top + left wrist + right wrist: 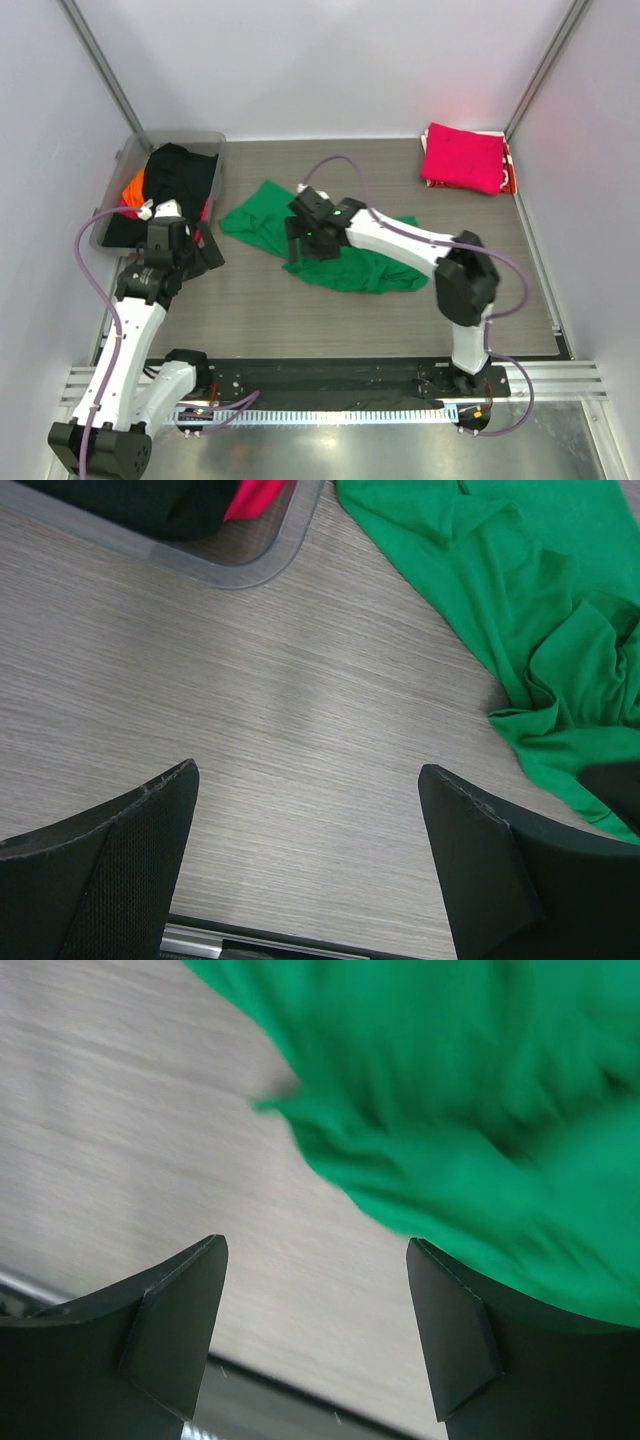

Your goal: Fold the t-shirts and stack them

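A bright green t-shirt [345,262] lies crumpled and spread in the middle of the table. My right gripper [308,245] hovers over its left part, open with nothing between the fingers. In the right wrist view the green t-shirt [470,1110] is blurred just beyond the right gripper [315,1250], which frames bare table. A magenta-pink t-shirt [462,157] lies folded at the back right. A black t-shirt [180,175] and an orange one [133,187] sit in the tub. My left gripper [205,258] stands open over bare table, left of the green t-shirt [520,610].
The clear plastic tub [185,137] stands at the back left, its rounded corner [250,565] just ahead of the left gripper [310,780]. A red-and-white item [508,165] shows under the pink t-shirt. White walls close in the table on three sides.
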`<state>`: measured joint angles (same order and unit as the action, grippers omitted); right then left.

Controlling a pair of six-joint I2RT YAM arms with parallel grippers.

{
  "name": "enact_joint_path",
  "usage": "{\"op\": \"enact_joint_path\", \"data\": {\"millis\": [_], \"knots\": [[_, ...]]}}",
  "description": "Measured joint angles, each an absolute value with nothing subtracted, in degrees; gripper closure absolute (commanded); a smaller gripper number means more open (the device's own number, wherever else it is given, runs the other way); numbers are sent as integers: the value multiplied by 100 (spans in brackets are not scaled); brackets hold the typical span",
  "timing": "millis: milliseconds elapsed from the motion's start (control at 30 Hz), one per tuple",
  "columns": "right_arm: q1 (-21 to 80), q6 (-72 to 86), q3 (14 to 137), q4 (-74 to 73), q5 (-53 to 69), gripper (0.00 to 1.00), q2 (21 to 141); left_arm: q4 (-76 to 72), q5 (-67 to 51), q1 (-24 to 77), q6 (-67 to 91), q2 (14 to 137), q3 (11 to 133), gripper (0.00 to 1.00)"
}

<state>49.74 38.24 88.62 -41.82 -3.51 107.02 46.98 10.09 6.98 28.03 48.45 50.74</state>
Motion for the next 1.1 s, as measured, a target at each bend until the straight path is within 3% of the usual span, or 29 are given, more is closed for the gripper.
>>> {"op": "enact_joint_path", "data": {"millis": [233, 700, 1000, 1100], "knots": [[5430, 3538, 10814, -4418, -716, 27, 12490, 4698, 1033, 698, 2805, 4755, 5074, 8], [5642, 3310, 11843, -5328, -1649, 35, 13708, 4698, 1052, 698, 2805, 4654, 5072, 8], [5677, 3260, 11874, -5413, -2165, 92, 13764, 4696, 1050, 698, 2805, 4624, 5063, 8], [5680, 3216, 11865, -5428, -2285, 99, 13775, 4696, 1050, 698, 2805, 4624, 5057, 8]]}}
